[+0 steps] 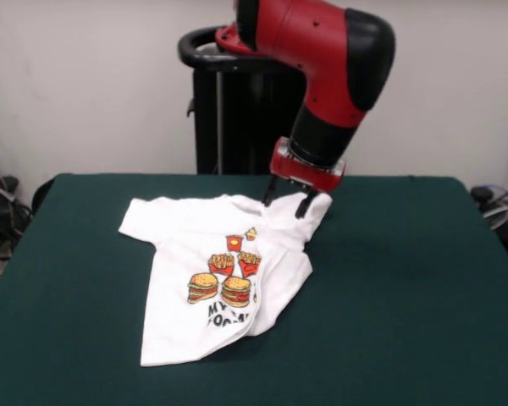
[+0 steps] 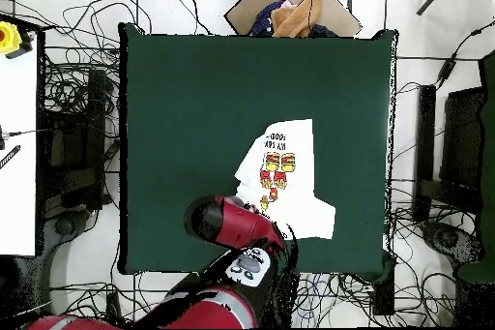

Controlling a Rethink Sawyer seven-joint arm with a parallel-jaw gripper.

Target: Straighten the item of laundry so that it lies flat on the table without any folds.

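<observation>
Hand [image 1: 288, 203] spread over the shirt [image 1: 212, 279]'s folded sleeve on the bench [image 1: 406, 296]; next, pinch and pull outward.

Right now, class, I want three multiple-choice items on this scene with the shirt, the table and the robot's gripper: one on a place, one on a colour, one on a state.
1. In the front view, where is the gripper?
A. Over the shirt's hem
B. At the shirt's collar end
C. Off the table

2. What colour is the table?
A. Dark green
B. Grey
C. Brown

3. How does the shirt lie?
A. Flat, both sleeves spread
B. Rolled into a ball
C. Partly folded over itself

Answers:
1 B, the two dark fingertips sit at the shirt's far edge by the neck.
2 A, green shows all round the shirt.
3 C, one side is doubled over and hides part of the black lettering.
</observation>
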